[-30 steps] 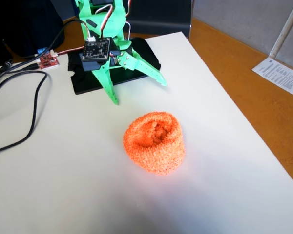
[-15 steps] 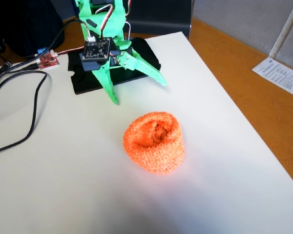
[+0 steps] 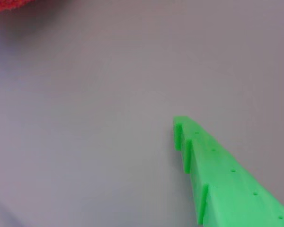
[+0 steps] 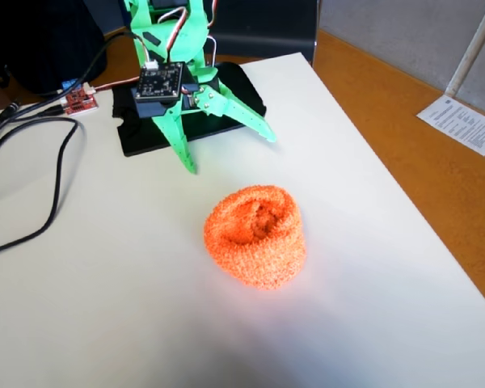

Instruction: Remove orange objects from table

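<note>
The orange object (image 4: pixel 256 234), a fuzzy knitted ball with a dimpled top, rests near the middle of the white table (image 4: pixel 372 202) in the fixed view. My green gripper (image 4: pixel 232 153) hangs behind it, close to the base, its two fingers spread wide apart and open with nothing between them. Bare tabletop separates the fingertips from the ball. In the wrist view only a sliver of the orange object (image 3: pixel 7 4) shows at the top left corner, and one green finger (image 3: pixel 227 184) reaches in from the lower right over the table (image 3: pixel 109 94).
A black base plate (image 4: pixel 145 133) lies under the arm at the back. Black cables (image 4: pixel 56 174) and a small red circuit board (image 4: pixel 79 101) lie on the left. The table's right edge borders orange-brown floor (image 4: pixel 404 153) with a paper sheet (image 4: pixel 461 121).
</note>
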{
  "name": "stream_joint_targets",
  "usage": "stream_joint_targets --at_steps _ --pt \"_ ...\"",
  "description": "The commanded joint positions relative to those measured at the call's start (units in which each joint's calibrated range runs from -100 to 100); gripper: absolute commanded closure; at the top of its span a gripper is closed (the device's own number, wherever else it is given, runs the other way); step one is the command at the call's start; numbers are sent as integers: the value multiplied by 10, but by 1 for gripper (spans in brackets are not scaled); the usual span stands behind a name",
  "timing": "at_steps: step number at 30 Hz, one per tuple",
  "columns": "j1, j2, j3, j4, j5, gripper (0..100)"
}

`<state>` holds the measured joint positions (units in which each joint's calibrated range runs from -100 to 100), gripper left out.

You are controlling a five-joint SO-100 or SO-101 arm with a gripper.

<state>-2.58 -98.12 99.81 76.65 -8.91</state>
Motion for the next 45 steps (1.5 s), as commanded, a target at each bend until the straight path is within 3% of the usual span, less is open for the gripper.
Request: stream_joint_targets --at_steps 1,24,27,30,35,40,45 --pt "0 -4 -2 2 -2 46" --pt "-23 -4 -2 2 0 46" --pt "-16 -4 -3 -2 41 46" --pt "13 -4 -9 -79 118 46" --pt "16 34 -51 -244 121 46" --pt "-20 205 -177 -406 116 46" --pt "-32 492 -476 -405 98 46"
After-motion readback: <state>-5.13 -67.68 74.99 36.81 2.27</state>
